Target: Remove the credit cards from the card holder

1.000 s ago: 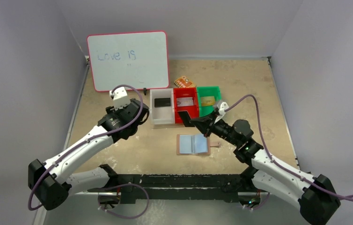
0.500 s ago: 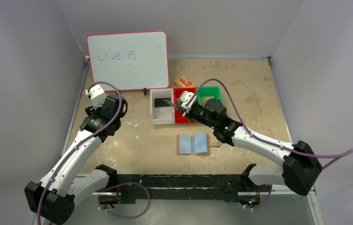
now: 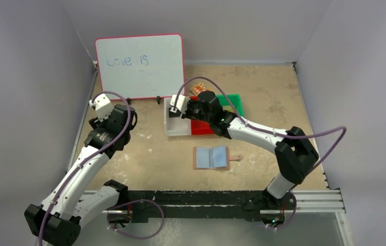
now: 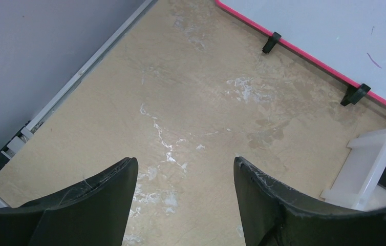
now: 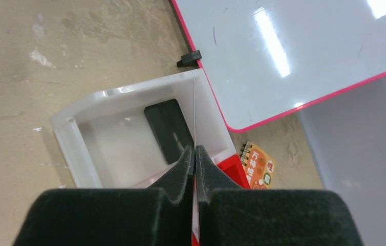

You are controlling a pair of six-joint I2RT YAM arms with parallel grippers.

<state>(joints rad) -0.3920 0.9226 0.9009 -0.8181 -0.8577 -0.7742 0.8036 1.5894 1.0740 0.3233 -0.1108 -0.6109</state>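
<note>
Three grey walls (image 3: 27,77) box in a scuffed tan table (image 3: 145,154); left gripper (image 4: 183,164) spread above it, right gripper (image 5: 194,149) pinching a card (image 5: 194,110) edge-on over the white bin (image 5: 70,141).

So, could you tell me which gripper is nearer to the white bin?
Right: the right gripper is above the white bin, pinching a card; the left gripper is off to its left, open.

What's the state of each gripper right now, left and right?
Left gripper: open, holding nothing.
Right gripper: shut on a thin flat card, seen edge-on, above the white plastic bin.
</note>
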